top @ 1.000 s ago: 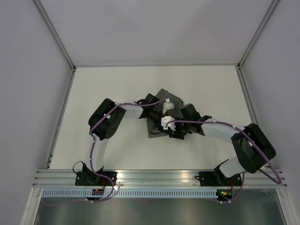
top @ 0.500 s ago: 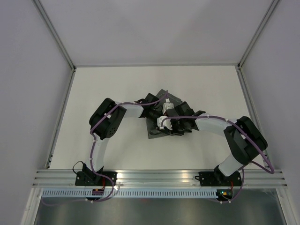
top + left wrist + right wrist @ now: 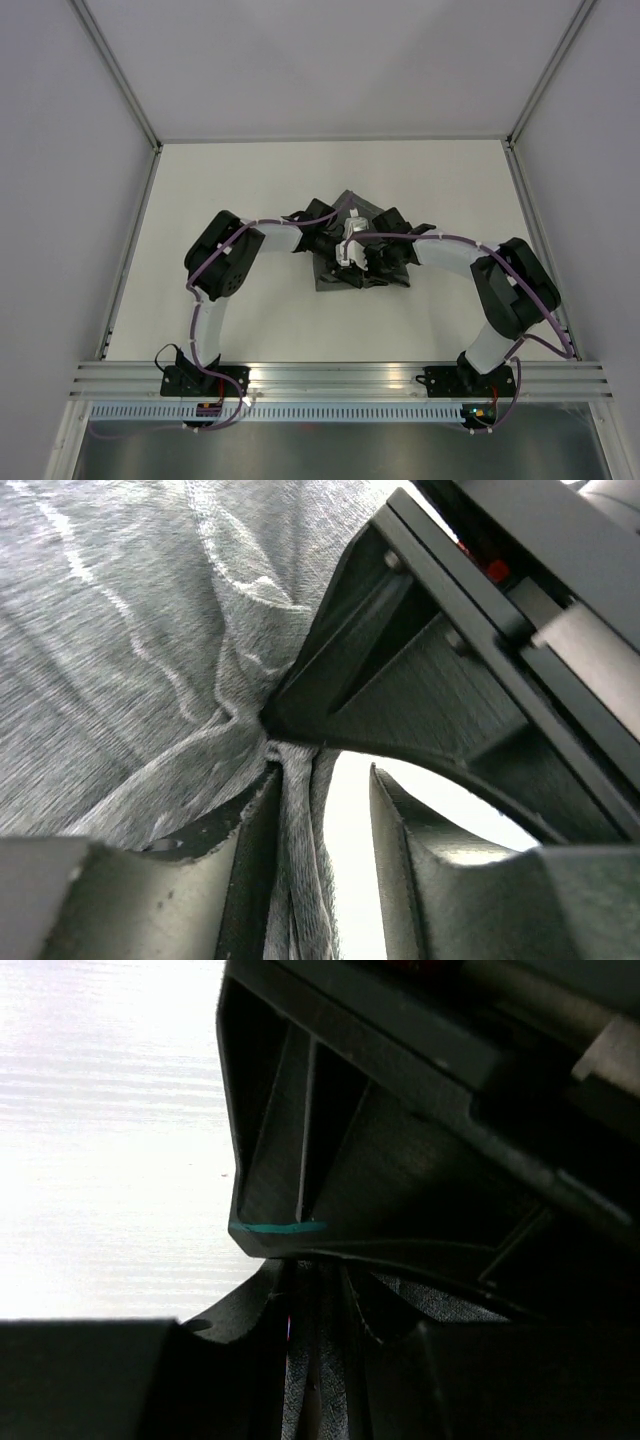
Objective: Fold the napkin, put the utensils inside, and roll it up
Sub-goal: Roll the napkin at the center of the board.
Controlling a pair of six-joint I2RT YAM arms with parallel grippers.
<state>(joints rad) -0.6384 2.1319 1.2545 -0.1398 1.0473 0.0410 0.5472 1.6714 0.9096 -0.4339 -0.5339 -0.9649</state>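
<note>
The dark grey napkin (image 3: pixel 328 280) lies bunched at the table's middle, under both grippers. In the left wrist view its pale-stitched fabric (image 3: pixel 120 630) fills the left side. A gathered strip of it hangs against the inner face of one finger (image 3: pixel 250 840). My left gripper (image 3: pixel 322 776) is open, with bright table showing through the gap. My right gripper (image 3: pixel 315 1282) is shut on dark folds of the napkin (image 3: pixel 322 1385). Seen from above, the left gripper (image 3: pixel 332 243) and right gripper (image 3: pixel 352 262) nearly touch. The utensils are hidden.
White table (image 3: pixel 240 190) surrounds the napkin on all sides. Grey walls and metal frame rails (image 3: pixel 120 270) bound it left, right and back. A black finger of the other arm (image 3: pixel 440 680) crowds the left wrist view.
My right arm swung left over the napkin and its jaws shut on the fabric. The left jaws, shut a second ago, have opened.
</note>
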